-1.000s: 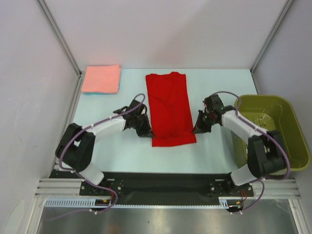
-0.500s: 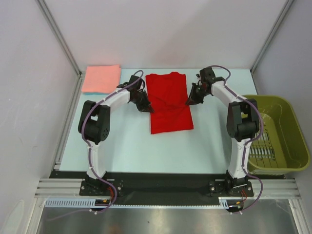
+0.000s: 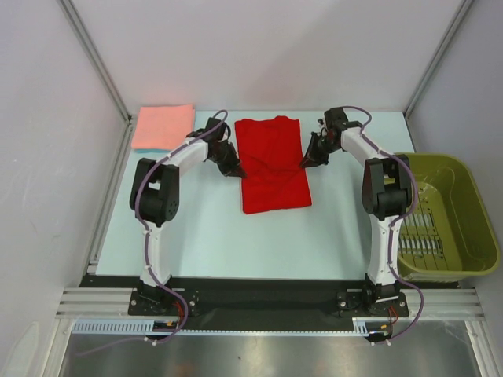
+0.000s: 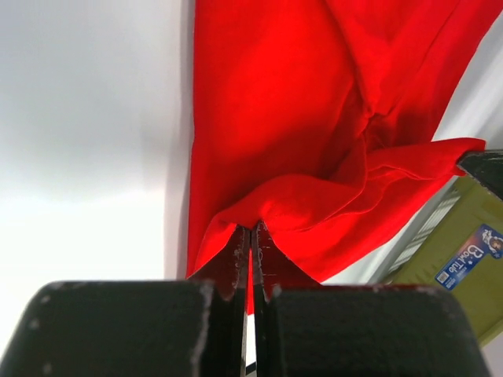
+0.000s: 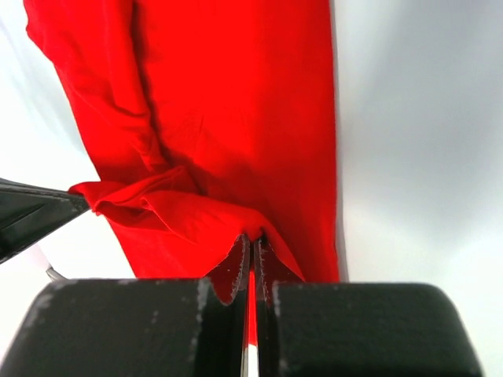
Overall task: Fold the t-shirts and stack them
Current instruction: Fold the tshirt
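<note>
Pale blue-green bench (image 3: 330, 236) in a white-walled booth, with grey metal posts (image 3: 94, 63) rising at the far corners.

The red t-shirt (image 3: 271, 169) lay around bench centre, a bit toward 12 o'clock. It was folded into a long strip running 12 to 6. Both long edges were pinched at roughly mid-length.

The left claw (image 3: 236, 171) sat at the strip's 9 o'clock edge, fingers pressed together on red cloth. In the left wrist view the fingertips (image 4: 238, 253) met with a peak of fabric caught between them. The cloth (image 4: 267, 118) tented up there, and a wrinkled fold ran across to the far side.

The right claw (image 3: 303, 162) sat at the strip's 3 o'clock edge, likewise clamped on the red cloth. In the right wrist view the shirt (image 5: 236, 102) bunched at the tips (image 5: 236, 263). A raised crease led off toward 9 o'clock, ending at the dark tip of the other claw (image 5: 31, 212).

The pink t-shirt (image 3: 163, 126) was folded square at the bench's far-left corner, about 10 o'clock from the red one. It was well apart from the red shirt and from both claws. A thin light-blue edge showed along its 6 o'clock side.

The olive-green basket (image 3: 471, 236) sat at about 4 o'clock from the red shirt, by the bench's right edge near the right arm. It had a slotted floor. A blue-and-white label (image 4: 468, 255) was visible on it in the left wrist view, print too small to read.

Both arms arched up from bases at the 6 o'clock edge.
</note>
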`<state>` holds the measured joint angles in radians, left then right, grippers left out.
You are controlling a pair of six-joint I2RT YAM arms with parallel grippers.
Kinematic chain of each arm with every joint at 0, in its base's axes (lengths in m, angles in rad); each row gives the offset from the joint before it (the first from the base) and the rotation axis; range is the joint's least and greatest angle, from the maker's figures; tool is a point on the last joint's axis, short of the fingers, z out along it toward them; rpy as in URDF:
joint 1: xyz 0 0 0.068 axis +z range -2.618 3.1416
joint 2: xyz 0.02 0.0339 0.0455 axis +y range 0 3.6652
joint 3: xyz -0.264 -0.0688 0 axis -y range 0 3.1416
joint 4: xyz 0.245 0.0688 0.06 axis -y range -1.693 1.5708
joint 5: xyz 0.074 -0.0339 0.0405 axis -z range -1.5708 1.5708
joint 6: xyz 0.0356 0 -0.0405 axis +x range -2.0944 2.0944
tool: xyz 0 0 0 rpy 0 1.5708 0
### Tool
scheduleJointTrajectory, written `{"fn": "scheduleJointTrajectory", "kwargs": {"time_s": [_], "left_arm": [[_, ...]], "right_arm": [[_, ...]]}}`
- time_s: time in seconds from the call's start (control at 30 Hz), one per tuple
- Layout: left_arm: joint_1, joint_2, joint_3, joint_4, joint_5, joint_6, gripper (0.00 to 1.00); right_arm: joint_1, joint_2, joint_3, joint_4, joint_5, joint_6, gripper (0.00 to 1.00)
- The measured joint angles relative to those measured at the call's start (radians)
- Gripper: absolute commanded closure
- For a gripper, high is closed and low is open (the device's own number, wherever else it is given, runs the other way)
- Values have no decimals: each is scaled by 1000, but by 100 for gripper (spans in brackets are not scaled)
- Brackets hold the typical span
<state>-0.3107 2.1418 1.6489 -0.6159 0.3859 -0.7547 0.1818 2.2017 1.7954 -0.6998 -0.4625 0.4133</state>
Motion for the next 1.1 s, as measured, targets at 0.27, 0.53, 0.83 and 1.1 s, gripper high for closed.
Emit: {"fn": "scheduleJointTrajectory", "kwargs": {"time_s": [0.27, 0.53, 0.83, 1.1], "left_arm": [[7, 27, 3, 0, 4, 5, 99], [28, 64, 48, -1, 16, 4, 89], [31, 94, 135, -32, 0, 33, 58], [21, -5, 163, -107, -154, 174, 55]], "right_arm": [[-12, 22, 29, -8, -22, 0, 100], [-24, 85, 81, -24, -28, 0, 99], [-35, 116, 159, -47, -31, 2, 62], [-39, 133, 305, -188, 139, -91, 40]]}}
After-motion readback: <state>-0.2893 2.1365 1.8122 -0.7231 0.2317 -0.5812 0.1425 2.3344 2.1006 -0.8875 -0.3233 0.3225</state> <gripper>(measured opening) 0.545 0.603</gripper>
